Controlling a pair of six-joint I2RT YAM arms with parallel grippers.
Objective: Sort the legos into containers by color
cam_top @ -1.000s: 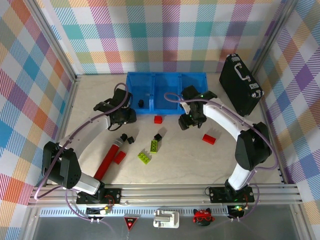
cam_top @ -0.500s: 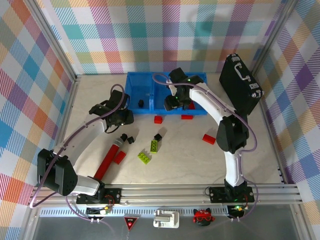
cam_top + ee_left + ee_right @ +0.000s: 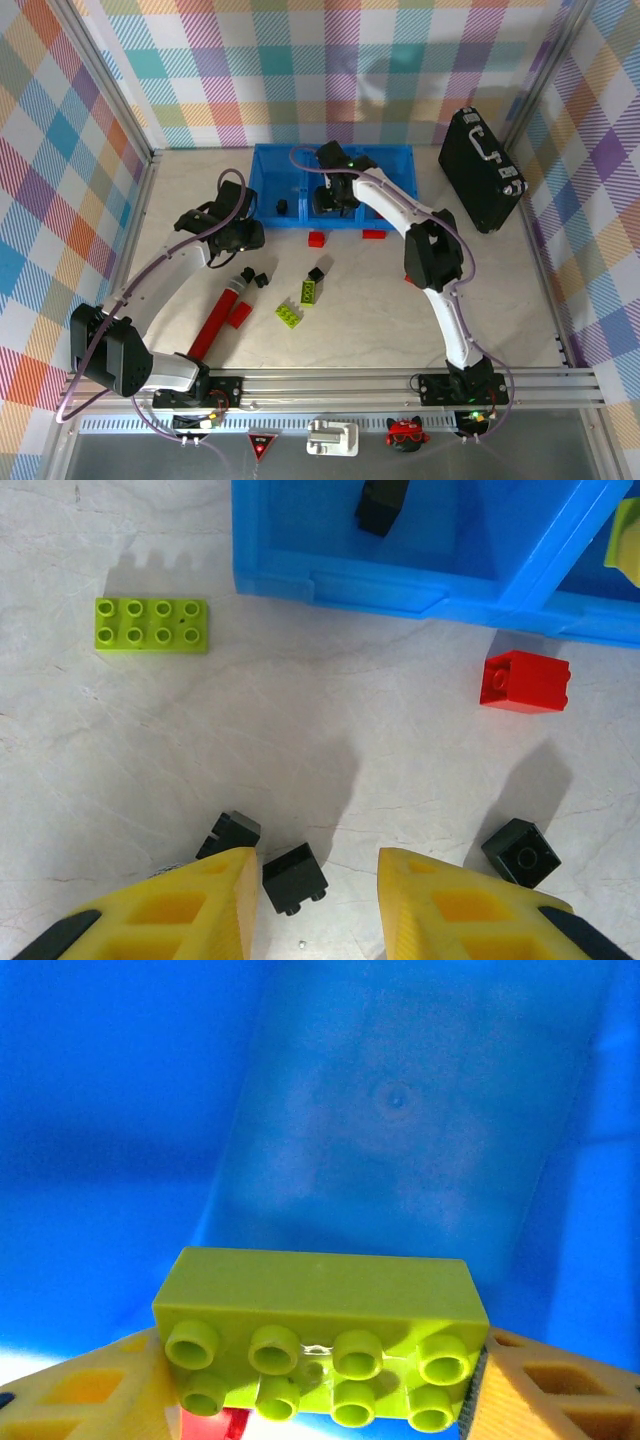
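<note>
My right gripper [image 3: 320,1385] is shut on a lime green 2x4 lego [image 3: 320,1335], held over the blue floor of a bin [image 3: 400,1120]. In the top view this gripper [image 3: 333,200] hangs over the middle of the three joined blue containers [image 3: 385,160]. My left gripper [image 3: 318,900] stands open above the table, with a black lego [image 3: 295,878] between its fingers, untouched. Around it lie two more black legos [image 3: 228,833] [image 3: 521,852], a red one [image 3: 524,681] and a lime plate [image 3: 152,626]. One black lego [image 3: 282,206] sits in the left bin.
A long red cylinder with a grey tip [image 3: 215,320] lies at the front left, a flat red brick [image 3: 240,315] beside it. Two lime legos [image 3: 309,291] [image 3: 290,315] lie mid-table, and a red piece [image 3: 374,235] by the bins' front lip. A black hard case [image 3: 482,170] stands at the back right.
My right arm has swung from the table in front of the bins up and left over the middle bin, carrying the lime lego. The left gripper has shifted slightly left.
</note>
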